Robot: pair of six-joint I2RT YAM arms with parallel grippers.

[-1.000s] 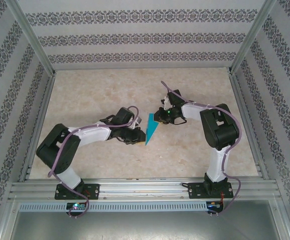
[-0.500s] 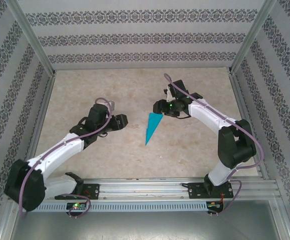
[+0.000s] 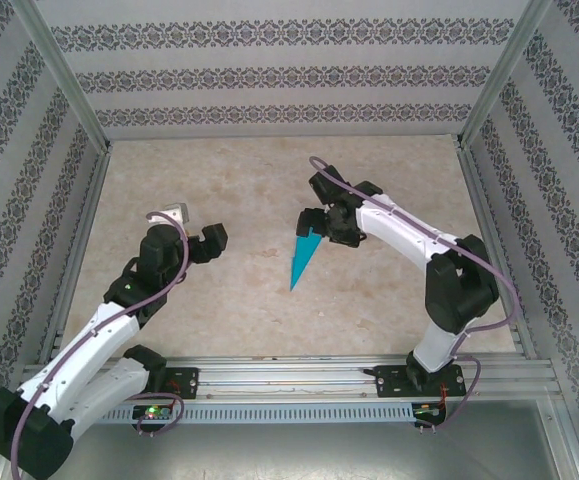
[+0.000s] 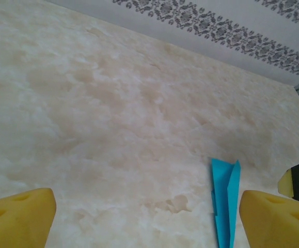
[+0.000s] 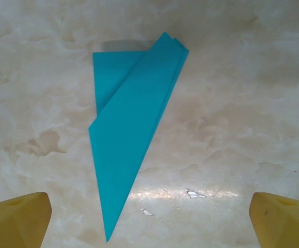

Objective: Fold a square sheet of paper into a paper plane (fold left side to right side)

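Two grippers stand spread wide, and neither holds anything. The paper plane (image 3: 303, 258) lies flat near the middle of the marbled table (image 3: 389, 300), a narrow turquoise dart with its tip toward the arms' bases. The right gripper (image 5: 149, 219) hangs close by the plane's broad end, its yellow pads (image 5: 20, 217) far apart. The left gripper (image 4: 146, 217) sits well to the plane's left, clear of it.

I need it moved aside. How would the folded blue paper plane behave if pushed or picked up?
The paper plane looks thin and light, so a push would probably skid it across the smooth table. Its layered folds likely stiffen it, though the tip may bend. Lying almost flat, it seems hard to pinch.
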